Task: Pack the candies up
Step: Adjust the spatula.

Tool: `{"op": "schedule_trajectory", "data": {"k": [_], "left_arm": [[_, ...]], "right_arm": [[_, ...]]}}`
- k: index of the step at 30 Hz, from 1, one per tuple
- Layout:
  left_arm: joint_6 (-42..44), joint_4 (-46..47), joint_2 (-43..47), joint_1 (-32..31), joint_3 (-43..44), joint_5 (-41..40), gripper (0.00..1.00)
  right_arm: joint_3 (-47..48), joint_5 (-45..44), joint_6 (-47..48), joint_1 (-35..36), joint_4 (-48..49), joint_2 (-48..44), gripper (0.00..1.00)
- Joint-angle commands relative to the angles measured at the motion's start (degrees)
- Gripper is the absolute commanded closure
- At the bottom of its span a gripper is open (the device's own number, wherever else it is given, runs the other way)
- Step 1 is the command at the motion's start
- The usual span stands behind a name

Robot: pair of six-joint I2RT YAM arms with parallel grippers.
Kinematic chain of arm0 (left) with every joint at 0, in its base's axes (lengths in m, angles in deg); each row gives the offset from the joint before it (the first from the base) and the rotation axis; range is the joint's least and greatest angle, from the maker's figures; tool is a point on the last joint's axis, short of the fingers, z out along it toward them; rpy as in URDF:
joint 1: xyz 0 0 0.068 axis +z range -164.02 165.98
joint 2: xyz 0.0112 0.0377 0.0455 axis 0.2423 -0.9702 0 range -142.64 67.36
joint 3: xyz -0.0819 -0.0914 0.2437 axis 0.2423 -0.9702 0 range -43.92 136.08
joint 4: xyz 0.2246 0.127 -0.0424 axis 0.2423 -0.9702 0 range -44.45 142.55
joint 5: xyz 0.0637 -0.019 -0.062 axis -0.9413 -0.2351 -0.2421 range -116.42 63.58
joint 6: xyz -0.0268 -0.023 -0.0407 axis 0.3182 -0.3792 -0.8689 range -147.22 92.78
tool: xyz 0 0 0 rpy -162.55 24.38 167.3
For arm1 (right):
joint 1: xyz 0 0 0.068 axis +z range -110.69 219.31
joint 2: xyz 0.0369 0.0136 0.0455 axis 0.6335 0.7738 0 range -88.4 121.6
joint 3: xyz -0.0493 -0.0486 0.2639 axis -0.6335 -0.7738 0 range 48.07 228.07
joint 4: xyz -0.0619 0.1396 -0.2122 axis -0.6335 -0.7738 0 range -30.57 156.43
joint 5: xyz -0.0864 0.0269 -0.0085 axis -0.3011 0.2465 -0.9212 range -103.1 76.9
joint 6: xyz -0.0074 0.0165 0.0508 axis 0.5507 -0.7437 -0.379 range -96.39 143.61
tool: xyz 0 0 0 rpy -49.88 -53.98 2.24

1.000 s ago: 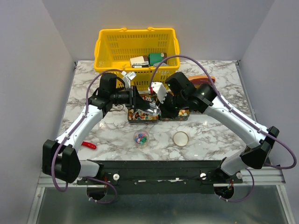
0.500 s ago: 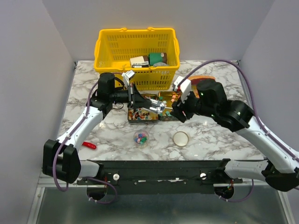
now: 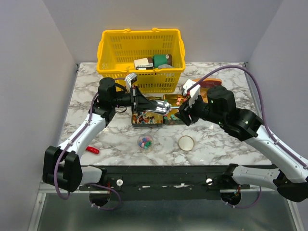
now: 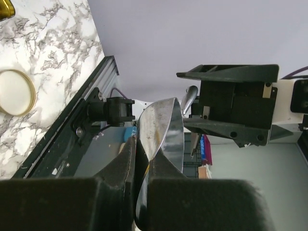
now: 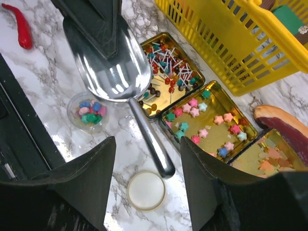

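A red chili [image 3: 91, 149] lies on the marble table [image 3: 86, 96] at the near left, well apart from the other items. The left gripper [image 3: 141, 103] is turned sideways above the table centre and is clamped on the bowl end of a metal scoop [image 3: 158, 109]. In the left wrist view its fingers [image 4: 118, 168] press against both faces of the scoop blade. The scoop is held roughly level, with its handle pointing right toward the right gripper [image 3: 184, 114].

The candies [image 5: 195, 102] are in four places. A small clear cup [image 5: 89, 110] stands on the table near of the scoop and holds mixed pink, green and blue pieces. Three open gold trays sit side by side just in front of the yellow basket [image 3: 141, 53], which holds several boxes:
- The left tray [image 5: 184, 55] holds red, blue and white candies on sticks.
- The middle tray [image 5: 214, 132] holds star-shaped candies in pink, green and blue.
- The right tray [image 5: 255, 149] holds yellow-orange pieces and is only partly in view.

A round lid [image 3: 186, 142] lies flat on the table, to the right of the cup.

The right gripper hovers over the trays with its fingers [image 5: 82, 178] spread wide and the scoop handle end between them, not yet gripped. The scoop handle end appears in the gap in the right wrist view. A red-brown meat slab [image 5: 284, 127] lies just beside the right tray, at the far right.
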Motion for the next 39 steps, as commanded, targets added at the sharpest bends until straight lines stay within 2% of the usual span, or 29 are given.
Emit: {"op": "schedule_trajectory", "data": {"k": [1,4,6,11,20,25,28,31,32,34,35,38,39], "left_arm": [[2.26,-1.59,3.13,0.11,-0.3,3.11,1.0],[4.81,-4.31,3.57,0.11,-0.48,2.94,1.0],[6.92,-6.86,3.57,0.11,-0.48,2.06,1.0],[6.93,-5.55,3.49,0.03,-0.39,2.24,1.0],[7.1,-4.41,4.71,-0.15,0.23,4.79,1.0],[6.66,-3.53,5.59,-0.41,-0.48,5.4,1.0],[6.75,-3.44,6.21,-0.5,-0.65,5.66,1.0],[6.75,-3.44,6.65,-0.5,-1.0,5.67,1.0],[6.75,-3.44,6.56,-0.5,-1.26,5.67,1.0],[6.66,-3.35,6.65,-0.5,-1.44,5.58,1.0],[6.66,-3.27,6.56,-0.5,-1.62,5.49,1.0],[6.66,-3.18,6.3,-0.5,-1.79,5.49,1.0],[6.66,-3.18,6.21,-0.5,-1.97,5.49,1.0]], "right_arm": [[0.36,-1.13,0.76,0.09,3.86,1.17,0.37],[1.24,-1.56,1.29,0.09,3.51,0.91,0.37],[1.24,-1.56,1.38,0.09,3.59,-1.19,0.34],[1.07,0.37,1.73,0.09,4.83,-4.01,0.29],[2.21,12.75,2.88,0.01,-3.26,1.26,0.3],[2.21,13.65,2.88,0.01,-4.05,2.49,0.32],[2.21,12.51,2.61,0.01,-4.05,2.93,0.38],[2.39,11.36,1.83,-0.08,-4.14,3.37,0.59],[2.56,11.62,1.82,0.01,-4.23,3.46,0.7],[2.74,11.36,1.21,-0.08,-4.23,3.46,0.76],[2.74,11.27,1.12,0.01,-4.23,3.37,0.82],[2.74,11.1,0.59,-0.08,-4.05,3.02,0.85],[2.74,11.01,0.5,0.01,-3.96,2.93,0.9]]}}
